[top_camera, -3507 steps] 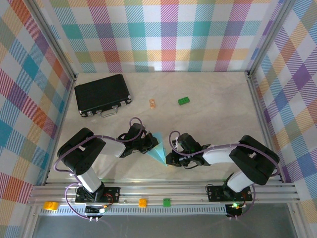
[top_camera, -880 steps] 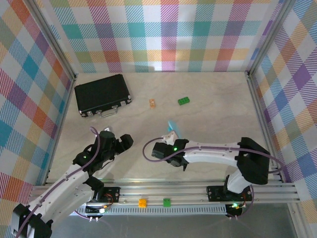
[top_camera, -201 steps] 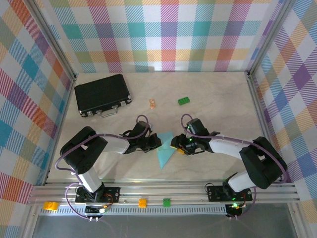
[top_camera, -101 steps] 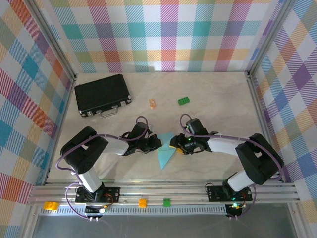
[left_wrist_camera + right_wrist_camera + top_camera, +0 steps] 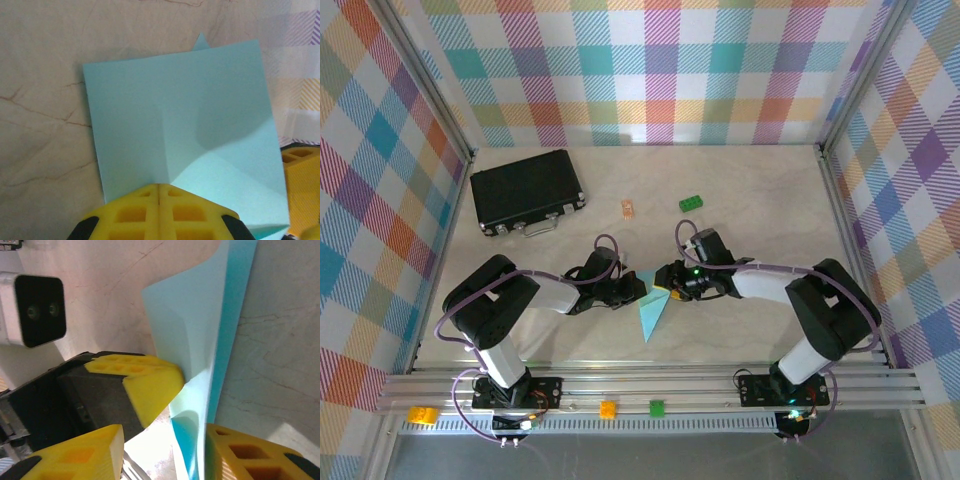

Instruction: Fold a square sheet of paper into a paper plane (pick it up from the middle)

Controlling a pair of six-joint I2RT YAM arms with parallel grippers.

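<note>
since a second ago right gripper is brought closer in, jaws half open astride a flap of the blue paper on the table. left gripper is shut, fingertips pressed down on the paper. partly folded; dart judged unfinished.

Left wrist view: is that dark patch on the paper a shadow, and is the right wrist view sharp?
Left wrist view: yes, a soft shadow across the paper, which is in focus. Right wrist view: the paper is fairly sharp; the near fingers are blurred.
</note>
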